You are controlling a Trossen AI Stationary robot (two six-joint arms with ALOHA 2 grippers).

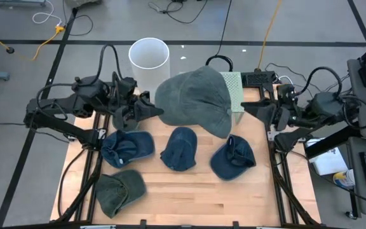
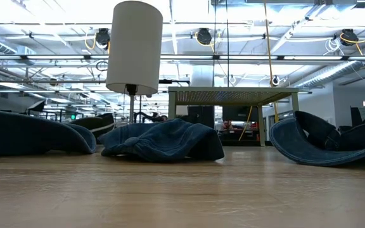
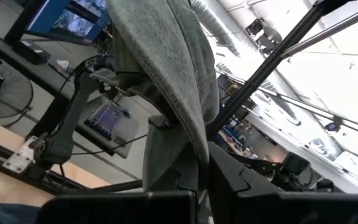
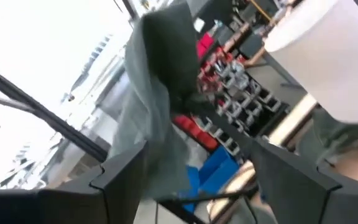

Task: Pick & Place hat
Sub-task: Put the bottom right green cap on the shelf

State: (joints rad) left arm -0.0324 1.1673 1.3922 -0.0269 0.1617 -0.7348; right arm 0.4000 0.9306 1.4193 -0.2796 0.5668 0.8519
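Observation:
A grey-green hat (image 1: 196,98) hangs in the air above the far middle of the table, and my left gripper (image 1: 150,113) is shut on its left edge. In the left wrist view the hat's cloth (image 3: 166,62) rises from between the fingers of the left gripper (image 3: 194,180). My right gripper (image 1: 254,109) is open just right of the hat, level with it. The right wrist view shows the hat (image 4: 151,106) ahead of that gripper's (image 4: 197,168) spread fingers. I cannot tell whether they touch it. My left gripper pinches the hat's left edge (image 3: 191,155) between its two fingers, coming level from the table's left. The hat is lifted clear of the table and spreads toward the right gripper. One layer or several, I cannot tell.
Three blue hats (image 1: 127,147) (image 1: 180,149) (image 1: 232,159) lie in a row across the table's middle, and a green hat (image 1: 119,191) lies near the left front corner. A white cylinder (image 1: 149,57) stands at the far edge. A green perforated stand (image 1: 234,89) is behind the held hat.

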